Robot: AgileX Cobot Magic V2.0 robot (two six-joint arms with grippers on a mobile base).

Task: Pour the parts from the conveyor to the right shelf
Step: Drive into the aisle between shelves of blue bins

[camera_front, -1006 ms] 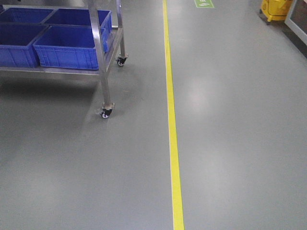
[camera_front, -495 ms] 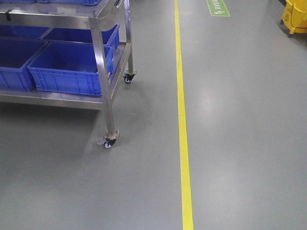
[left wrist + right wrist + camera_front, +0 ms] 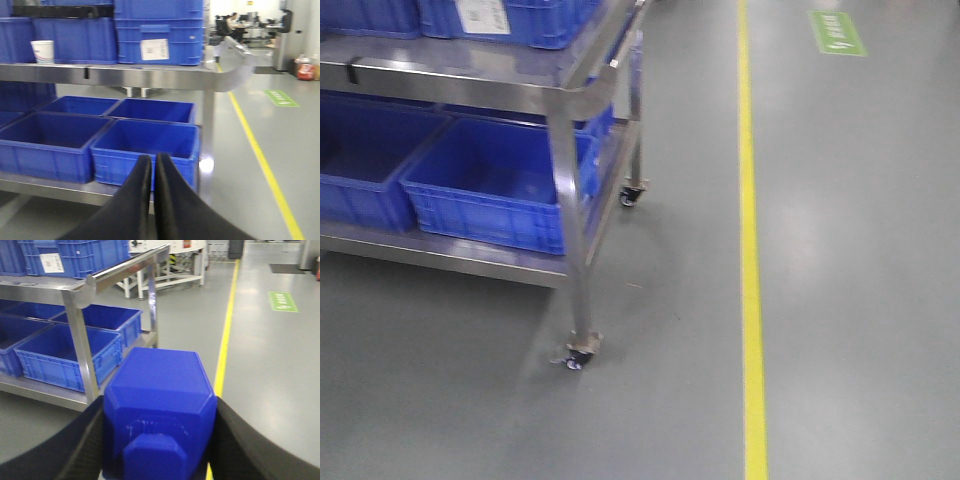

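My right gripper [image 3: 161, 415] is shut on a bright-blue plastic block [image 3: 160, 380]; the block's stud faces the camera between the black fingers [image 3: 85, 440]. My left gripper [image 3: 153, 160] is shut and empty, pointing at a blue bin [image 3: 145, 145] on the lower level of the steel shelf [image 3: 150, 77]. The shelf shows at the left of the front view [image 3: 570, 230] with blue bins [image 3: 490, 185], and in the right wrist view [image 3: 80, 315]. The conveyor is out of view. Neither gripper shows in the front view.
A yellow floor line [image 3: 750, 250] runs right of the shelf, with a green floor marking [image 3: 837, 32] beyond it. The shelf stands on caster wheels [image 3: 580, 355]. A paper cup [image 3: 42, 51] and stacked blue bins [image 3: 159, 35] sit on the upper level.
In the front view the shelf has shifted right and grown larger, and the yellow line has shifted right; the upper shelf level has come into view.
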